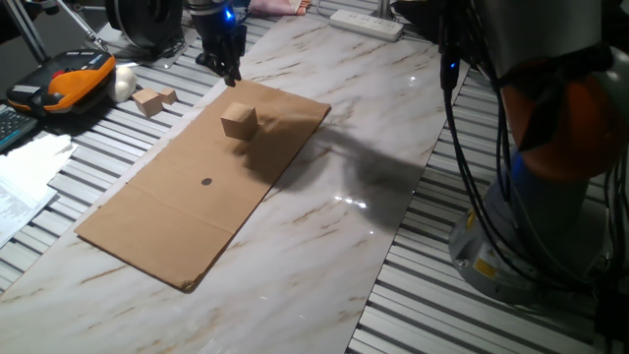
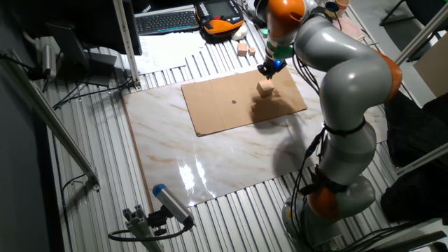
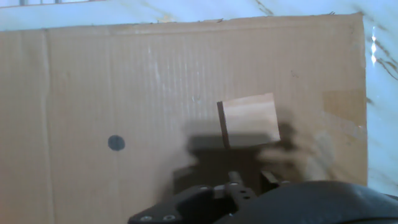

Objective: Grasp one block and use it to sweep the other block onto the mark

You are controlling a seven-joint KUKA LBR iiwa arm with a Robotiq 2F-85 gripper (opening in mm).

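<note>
Gripper (image 1: 228, 71) hovers above the cardboard sheet (image 1: 177, 221), fingers pinched together, holding nothing and touching nothing. The pale wooden cube (image 1: 239, 122) sits alone on the cardboard just below it, well apart from the dark dot (image 1: 206, 181). Two smaller wooden pieces (image 1: 153, 99) lie off the cardboard.

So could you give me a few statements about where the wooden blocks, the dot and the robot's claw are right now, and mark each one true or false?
1. The pale tan wooden cube sits on the flat brown cardboard sheet. True.
2. The cube covers the small dark round dot. False: the dot lies bare, apart from the cube.
3. The black two-finger gripper holds the cube. False: it hangs above the cardboard's far edge, gripping nothing visible.
4. Two smaller tan wooden pieces lie off the cardboard, on the ribbed metal table. True.
5. A marble-patterned slab lies under the cardboard. True.
</note>
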